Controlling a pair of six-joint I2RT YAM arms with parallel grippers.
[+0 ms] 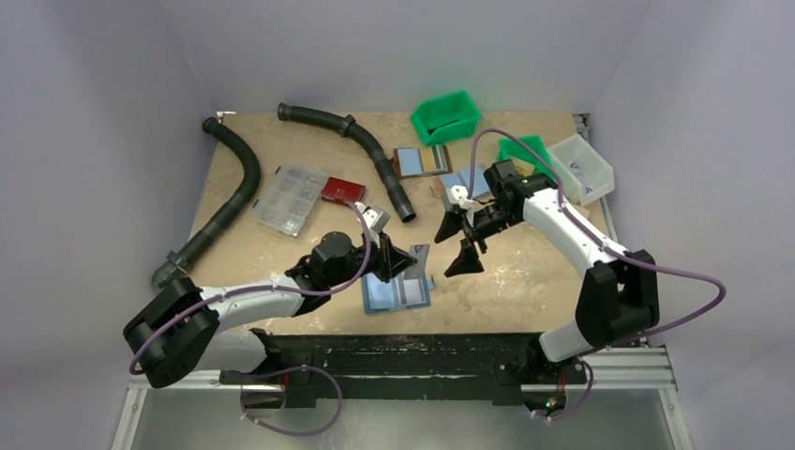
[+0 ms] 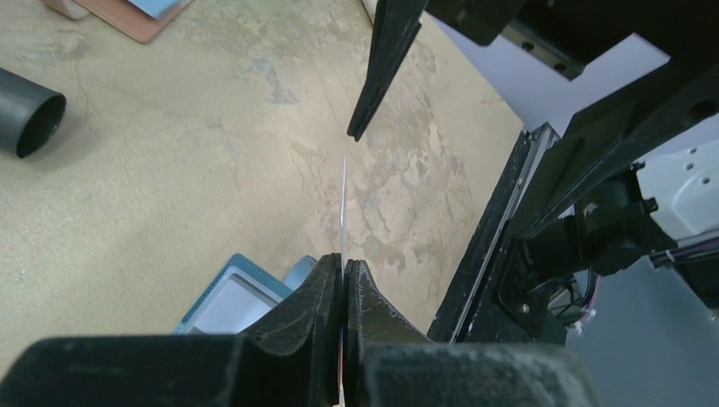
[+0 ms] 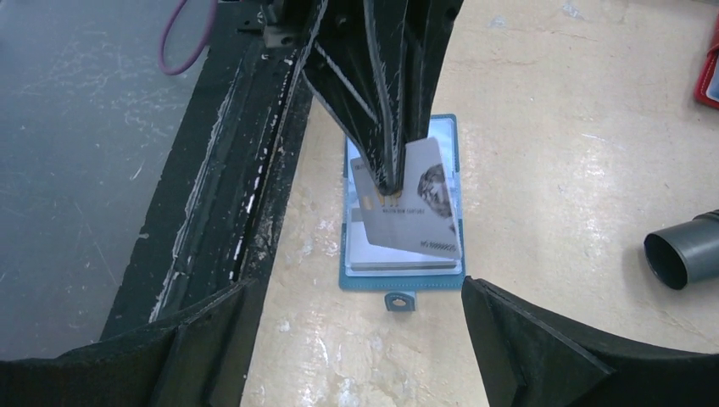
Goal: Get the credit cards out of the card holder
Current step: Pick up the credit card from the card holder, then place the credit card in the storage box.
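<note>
The card holder (image 1: 394,294) lies open on the table near the front edge, light-blue inside up. In the right wrist view it (image 3: 403,278) shows its snap tab (image 3: 398,301) and a card still in its pocket. My left gripper (image 1: 397,260) is shut on a grey credit card (image 3: 417,216) and holds it tilted just above the holder. In the left wrist view the card (image 2: 343,199) shows edge-on between the closed jaws (image 2: 342,261). My right gripper (image 1: 459,242) is open and empty, hovering just beyond the holder, its fingers (image 3: 543,348) spread wide.
Two brown-backed, blue-lined holders (image 1: 422,159) (image 1: 466,182) lie at the back. Two black corrugated hoses (image 1: 230,202) (image 1: 375,155), a clear organizer box (image 1: 289,197), a red case (image 1: 343,190), green bins (image 1: 446,116) and a clear bin (image 1: 581,167) ring the work area.
</note>
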